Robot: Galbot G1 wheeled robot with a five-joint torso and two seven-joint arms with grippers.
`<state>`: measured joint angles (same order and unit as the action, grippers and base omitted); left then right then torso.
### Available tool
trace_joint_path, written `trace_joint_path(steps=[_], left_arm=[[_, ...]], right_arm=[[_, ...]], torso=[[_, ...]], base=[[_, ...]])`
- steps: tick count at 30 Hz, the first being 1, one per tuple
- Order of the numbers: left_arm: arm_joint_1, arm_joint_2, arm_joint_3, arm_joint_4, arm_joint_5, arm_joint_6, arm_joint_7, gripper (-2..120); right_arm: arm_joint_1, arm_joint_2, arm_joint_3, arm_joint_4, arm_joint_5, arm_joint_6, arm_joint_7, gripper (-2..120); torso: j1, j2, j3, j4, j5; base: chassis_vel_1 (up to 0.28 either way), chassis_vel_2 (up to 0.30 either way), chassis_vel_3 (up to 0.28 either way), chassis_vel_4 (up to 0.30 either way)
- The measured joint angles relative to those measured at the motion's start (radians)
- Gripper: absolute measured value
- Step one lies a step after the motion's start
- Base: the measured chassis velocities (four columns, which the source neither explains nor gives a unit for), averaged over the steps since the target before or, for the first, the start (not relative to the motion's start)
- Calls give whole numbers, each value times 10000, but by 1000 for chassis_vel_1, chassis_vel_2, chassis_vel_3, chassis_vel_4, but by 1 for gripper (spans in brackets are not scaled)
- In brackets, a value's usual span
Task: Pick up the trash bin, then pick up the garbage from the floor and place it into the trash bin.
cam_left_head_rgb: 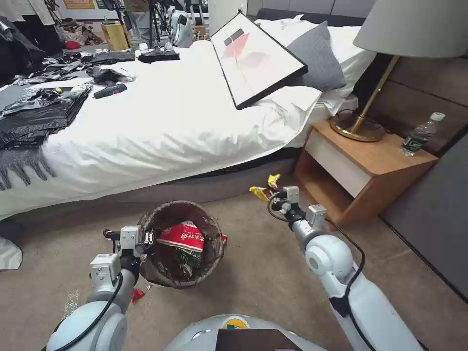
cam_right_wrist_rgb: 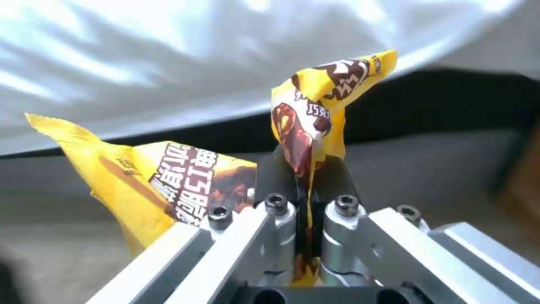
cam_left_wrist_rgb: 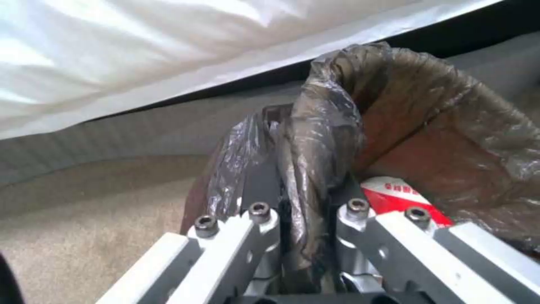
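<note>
From the head view, the left gripper [cam_left_head_rgb: 146, 242] holds the trash bin [cam_left_head_rgb: 181, 243] by its rim above the grey carpet [cam_left_head_rgb: 263, 273], a red-white carton [cam_left_head_rgb: 183, 236] inside; the right gripper [cam_left_head_rgb: 274, 197] carries a yellow wrapper [cam_left_head_rgb: 265, 190] near the bed [cam_left_head_rgb: 161, 122] and the nightstand [cam_left_head_rgb: 360, 170].

The left wrist view adds the grip itself — fingers [cam_left_wrist_rgb: 260, 185] pinched on the bag-lined rim.

The right wrist view shows fingers [cam_right_wrist_rgb: 276, 173] pressed together on the wrapper — brown print visible, white bedding behind.
</note>
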<state>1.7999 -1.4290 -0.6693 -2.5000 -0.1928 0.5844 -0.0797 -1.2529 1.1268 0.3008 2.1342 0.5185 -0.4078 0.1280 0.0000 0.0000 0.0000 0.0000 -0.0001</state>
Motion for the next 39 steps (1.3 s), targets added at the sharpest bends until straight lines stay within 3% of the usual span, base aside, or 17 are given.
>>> trace_joint_path(steps=[7, 15, 18, 20, 23, 34, 39], left_arm=[[-115, 88, -17, 0, -374, 149, -84, 7], [-258, 49, -6, 1, -495, 270, -208, 7], [-300, 70, -17, 0, -495, 276, -237, 7], [-299, 70, -17, 0, -495, 277, -238, 7], [-279, 142, 12, 0, -438, 278, -245, 7], [-353, 304, -10, 1, -429, 281, -245, 7], [-375, 283, -11, 0, -431, 296, -244, 7]], right_arm=[[374, -370, -737, 951, 350, -287, -186, 0], [1292, -1005, -1707, 1416, 492, -505, -1236, 0], [1892, -1058, -2589, 1277, 498, -517, -1383, 0], [1931, -1060, -2643, 1262, 498, -520, -1399, 0], [2814, -1176, -4030, 794, 457, -548, -1673, 0], [3329, -1020, -5377, -80, -613, -461, -2690, -1], [3375, -880, -5817, -356, -1180, -490, -2571, 17]], torso=[[0, 0, 0, 1, 2], [0, 0, 0, 1, 1], [0, 0, 0, 0, 1], [0, 0, 0, 0, 1], [0, 0, 0, 2, 0], [0, 0, 0, 0, 0], [0, 0, 0, 0, 0]], base=[[0, 0, 0, 0], [0, 0, 0, 0], [0, 0, 0, 0], [0, 0, 0, 0], [0, 0, 0, 0], [0, 0, 0, 0], [0, 0, 0, 0]])
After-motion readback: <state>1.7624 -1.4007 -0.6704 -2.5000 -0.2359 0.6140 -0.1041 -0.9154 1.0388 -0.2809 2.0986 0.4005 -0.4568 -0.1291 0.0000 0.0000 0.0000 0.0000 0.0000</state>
